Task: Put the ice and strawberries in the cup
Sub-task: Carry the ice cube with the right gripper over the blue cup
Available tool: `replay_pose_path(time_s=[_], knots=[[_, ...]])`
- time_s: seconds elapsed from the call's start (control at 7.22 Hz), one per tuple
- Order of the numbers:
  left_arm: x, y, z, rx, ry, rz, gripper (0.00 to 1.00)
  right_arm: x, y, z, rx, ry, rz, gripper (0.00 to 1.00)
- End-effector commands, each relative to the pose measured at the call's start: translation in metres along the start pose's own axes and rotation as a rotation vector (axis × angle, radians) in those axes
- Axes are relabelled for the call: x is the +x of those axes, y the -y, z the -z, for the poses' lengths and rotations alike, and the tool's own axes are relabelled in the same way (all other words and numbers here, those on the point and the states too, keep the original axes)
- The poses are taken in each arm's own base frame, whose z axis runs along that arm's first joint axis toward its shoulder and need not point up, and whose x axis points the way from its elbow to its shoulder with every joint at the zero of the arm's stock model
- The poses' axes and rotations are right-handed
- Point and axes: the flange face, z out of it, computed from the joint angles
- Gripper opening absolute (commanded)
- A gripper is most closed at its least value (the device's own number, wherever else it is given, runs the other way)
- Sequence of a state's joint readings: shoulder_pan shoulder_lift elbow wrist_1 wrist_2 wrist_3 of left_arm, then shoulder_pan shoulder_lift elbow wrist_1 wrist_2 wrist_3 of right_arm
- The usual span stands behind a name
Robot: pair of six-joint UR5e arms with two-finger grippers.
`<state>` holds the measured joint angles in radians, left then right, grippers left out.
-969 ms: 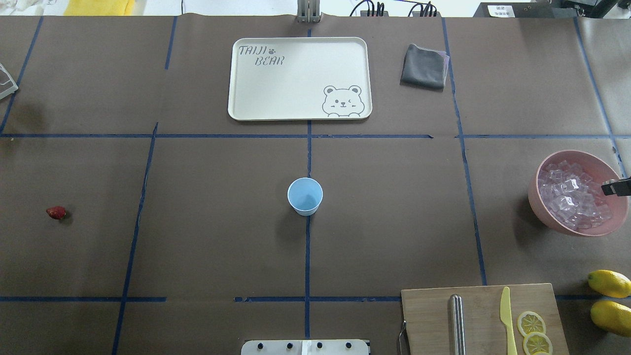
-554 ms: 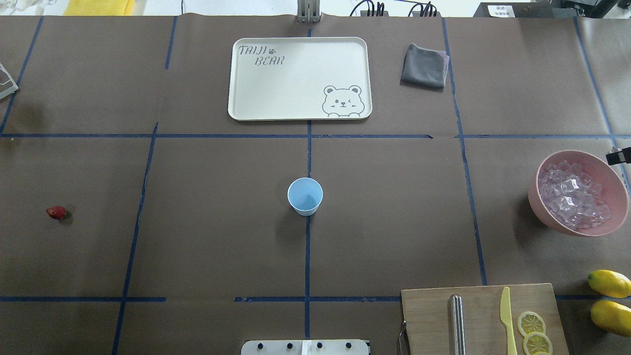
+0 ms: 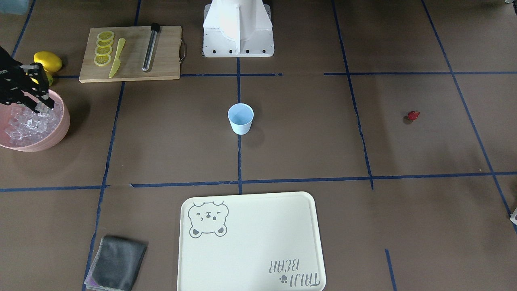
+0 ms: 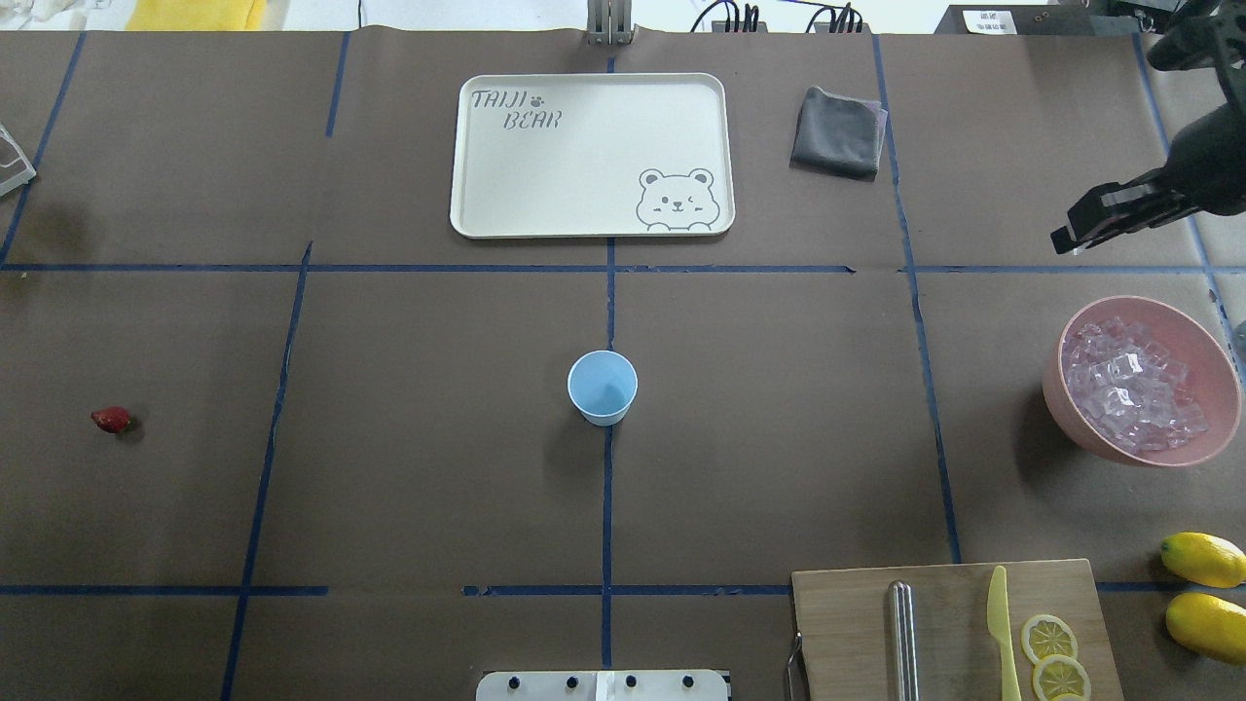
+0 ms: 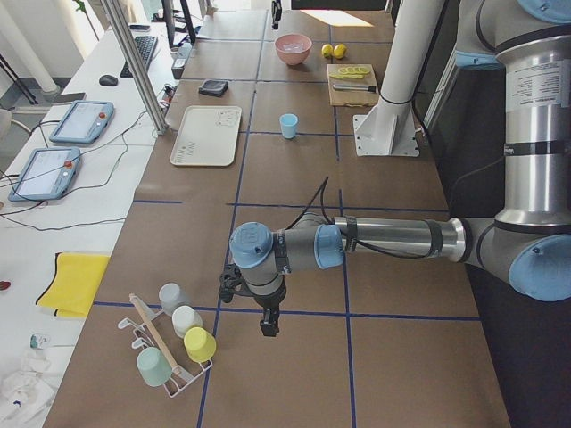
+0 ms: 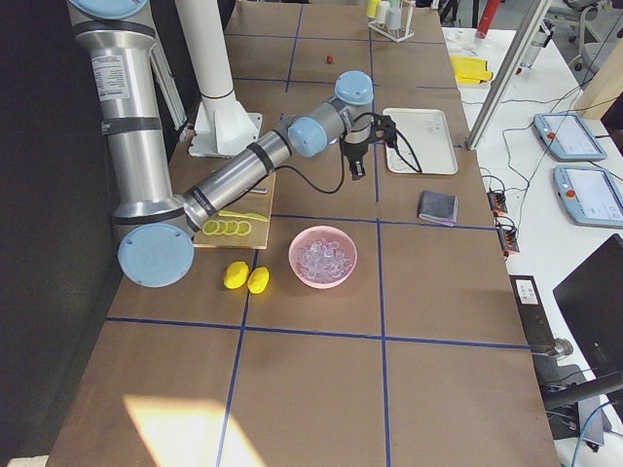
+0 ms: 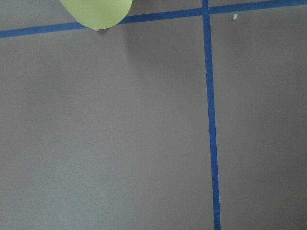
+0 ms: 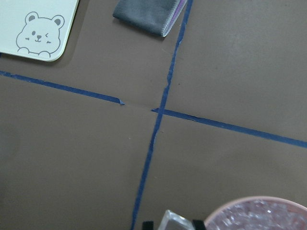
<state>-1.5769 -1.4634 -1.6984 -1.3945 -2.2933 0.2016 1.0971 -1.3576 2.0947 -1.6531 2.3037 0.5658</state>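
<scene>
The light blue cup point(image 4: 603, 387) stands upright at the table's middle. One dark red strawberry point(image 4: 111, 420) lies far left. The pink bowl point(image 4: 1054, 389) at the right holds many ice cubes point(image 4: 1129, 385). My right gripper point(image 4: 1068, 239) hangs in the air to the left of the bowl. In the right wrist view its fingertips point(image 8: 196, 223) are closed on one glassy ice cube point(image 8: 178, 221), next to the bowl's rim point(image 8: 230, 211). My left gripper point(image 5: 268, 325) shows only in the exterior left view, far from the cup; I cannot tell if it is open or shut.
A cream bear tray point(image 4: 487, 209) and a grey cloth point(image 4: 837, 131) lie at the back. A cutting board point(image 4: 847, 623) with a metal rod, yellow knife and lemon slices sits front right, with two lemons point(image 4: 1205, 559) beside it. A rack of cups point(image 5: 169, 348) stands near the left gripper.
My right gripper has risen from the ice in the bowl and moved away mainly to the left, toward the cup. The cup and the strawberry have not moved.
</scene>
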Motion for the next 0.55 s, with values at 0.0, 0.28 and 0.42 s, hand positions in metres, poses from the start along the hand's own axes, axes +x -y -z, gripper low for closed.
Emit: replay_pose_path(time_s=[0.0, 0.28, 0.42], knots=[[0.001, 0.001, 0.001, 0.002, -0.001, -0.003, 1.00, -0.139, 0.020, -0.003, -0.048, -0.044, -0.054, 0.00], [0.001, 0.000, 0.000, 0.001, -0.001, -0.002, 1.00, -0.238, 0.003, -0.038, -0.065, -0.089, -0.060, 0.00], [0.001, 0.000, 0.000, 0.001, -0.001, -0.002, 1.00, -0.290, 0.014, -0.056, -0.048, -0.106, -0.096, 0.00]])
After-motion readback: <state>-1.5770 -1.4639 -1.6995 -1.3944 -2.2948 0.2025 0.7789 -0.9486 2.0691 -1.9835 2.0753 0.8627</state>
